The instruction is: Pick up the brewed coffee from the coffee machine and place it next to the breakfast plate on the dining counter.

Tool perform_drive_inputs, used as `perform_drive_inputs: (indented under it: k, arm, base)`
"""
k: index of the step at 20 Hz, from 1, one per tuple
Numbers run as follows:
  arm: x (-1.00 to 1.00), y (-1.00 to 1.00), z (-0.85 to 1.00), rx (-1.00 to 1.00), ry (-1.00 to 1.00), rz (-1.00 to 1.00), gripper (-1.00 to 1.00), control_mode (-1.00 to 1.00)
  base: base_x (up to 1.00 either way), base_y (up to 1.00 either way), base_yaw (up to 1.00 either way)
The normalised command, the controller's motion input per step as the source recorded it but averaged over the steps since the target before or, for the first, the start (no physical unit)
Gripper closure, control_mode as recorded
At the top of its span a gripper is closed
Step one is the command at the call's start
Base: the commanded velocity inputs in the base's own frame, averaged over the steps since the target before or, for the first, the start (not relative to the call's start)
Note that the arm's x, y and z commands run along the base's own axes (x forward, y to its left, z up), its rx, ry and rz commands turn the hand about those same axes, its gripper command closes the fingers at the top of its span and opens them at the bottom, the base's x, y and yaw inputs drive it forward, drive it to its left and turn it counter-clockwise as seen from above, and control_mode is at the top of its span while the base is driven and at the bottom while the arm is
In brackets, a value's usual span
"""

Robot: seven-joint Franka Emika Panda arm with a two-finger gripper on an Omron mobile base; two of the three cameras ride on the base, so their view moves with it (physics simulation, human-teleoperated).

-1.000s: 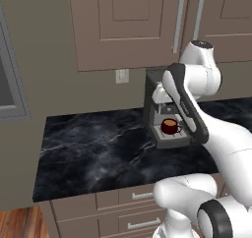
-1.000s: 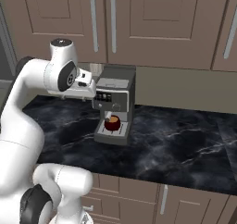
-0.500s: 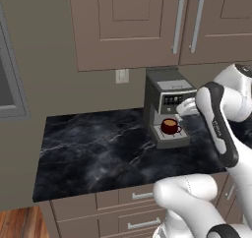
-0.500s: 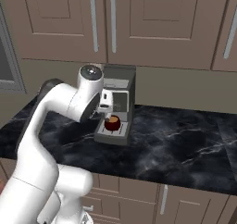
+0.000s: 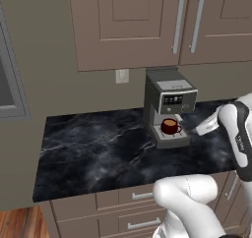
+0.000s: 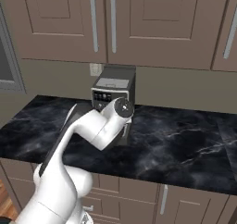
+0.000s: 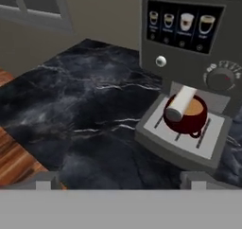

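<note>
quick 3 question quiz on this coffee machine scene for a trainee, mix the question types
1. True or false: the mug sits on the drip tray of the coffee machine.
2. What is in the mug? A) nothing B) light brown liquid C) a spoon
3. Fill in: the wall above the counter carries closed ____ with long handles.

Key: 1 true. 2 B. 3 cabinets.
</note>
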Motion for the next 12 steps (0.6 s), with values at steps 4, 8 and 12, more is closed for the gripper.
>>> perform_drive_inputs:
  k: [4, 8, 12]
  arm:
    - [0.04, -0.68, -0.22, 0.04, -0.03, 0.23, -1.00, -1.00]
    - [0.24, -0.44, -0.23, 0.15, -0.11, 0.25, -1.00, -1.00]
    - [0.27, -0.19, -0.18, 0.18, -0.14, 0.20, -1.00, -1.00]
  base:
    - [0.00, 0.00, 0.00]
    - [0.00, 0.00, 0.00]
    - [0.00, 0.00, 0.00]
